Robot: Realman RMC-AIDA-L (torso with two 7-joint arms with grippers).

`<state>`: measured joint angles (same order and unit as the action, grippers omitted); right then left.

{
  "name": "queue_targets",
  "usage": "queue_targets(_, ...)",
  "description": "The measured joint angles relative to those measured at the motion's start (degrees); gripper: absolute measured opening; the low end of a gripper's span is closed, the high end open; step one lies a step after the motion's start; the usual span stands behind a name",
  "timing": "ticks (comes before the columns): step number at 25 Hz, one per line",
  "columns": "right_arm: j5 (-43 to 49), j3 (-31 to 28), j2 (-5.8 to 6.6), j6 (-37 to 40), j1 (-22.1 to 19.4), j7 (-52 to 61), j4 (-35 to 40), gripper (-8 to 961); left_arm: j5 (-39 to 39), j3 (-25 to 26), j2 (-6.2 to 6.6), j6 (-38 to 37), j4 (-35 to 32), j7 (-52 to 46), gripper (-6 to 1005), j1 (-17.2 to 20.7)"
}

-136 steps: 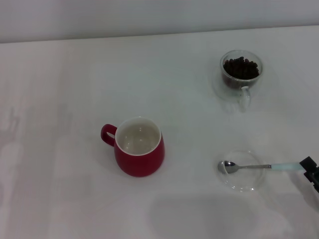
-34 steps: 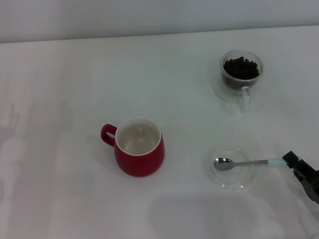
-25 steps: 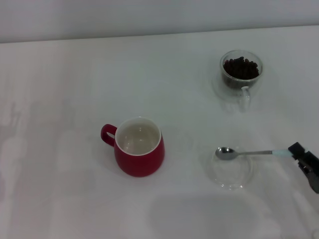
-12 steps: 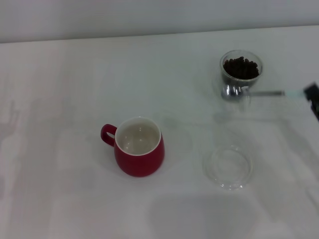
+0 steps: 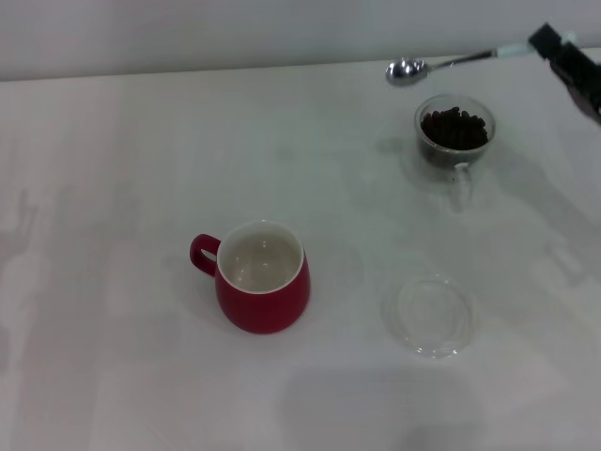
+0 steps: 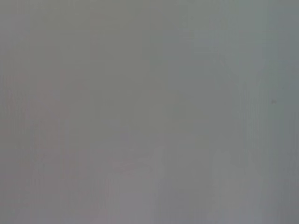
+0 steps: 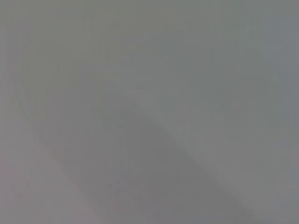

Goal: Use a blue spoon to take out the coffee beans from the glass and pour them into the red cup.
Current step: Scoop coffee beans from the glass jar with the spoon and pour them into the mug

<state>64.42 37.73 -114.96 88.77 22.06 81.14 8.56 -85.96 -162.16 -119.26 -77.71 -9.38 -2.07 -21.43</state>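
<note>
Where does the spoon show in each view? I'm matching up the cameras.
Head view: spoon at the top right, held by the right end effector, its bowl up beyond the glass.
Left wrist view: not in it.
Right wrist view: not in it.
Shared landmark: none; both wrist views show nothing recognisable.

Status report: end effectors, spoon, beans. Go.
Right end effector shut on spoon, held high beyond the glass. Left not in view. Beans all in glass; red cup empty. Nothing blocking.
</note>
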Motion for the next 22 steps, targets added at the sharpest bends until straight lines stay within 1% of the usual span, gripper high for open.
queue_targets(6, 0.44, 0.52, 0.13, -4.82, 0.29, 0.66, 8.19, 151, 0.02, 0.00, 0.03, 1.50, 0.15, -0.28, 799, -0.16)
queue_targets(9, 0.47, 1.38, 0.24, -5.57, -0.50, 0.23, 11.48, 152, 0.40, -0.20, 0.02, 1.52, 0.15, -1.29, 799, -0.09)
queue_targets(14, 0.60, 4.70, 0.34, -6.81, -2.79, -0.84, 17.61, 154, 0.71, -0.51, 0.10, 1.52, 0.15, -2.50, 799, -0.06)
queue_targets(18, 1.85, 6.06, 0.33, -7.39, -4.14, -2.89, 20.88, 155, 0.71, -0.50, 0.02, 1.62, -0.03, -2.94, 799, 0.07)
queue_targets(22, 4.17, 6.52, 0.27, -9.41, -4.54, -4.45, 23.24, 156, 0.71, -0.55, -0.08, 1.71, -0.31, -3.37, 799, 0.19)
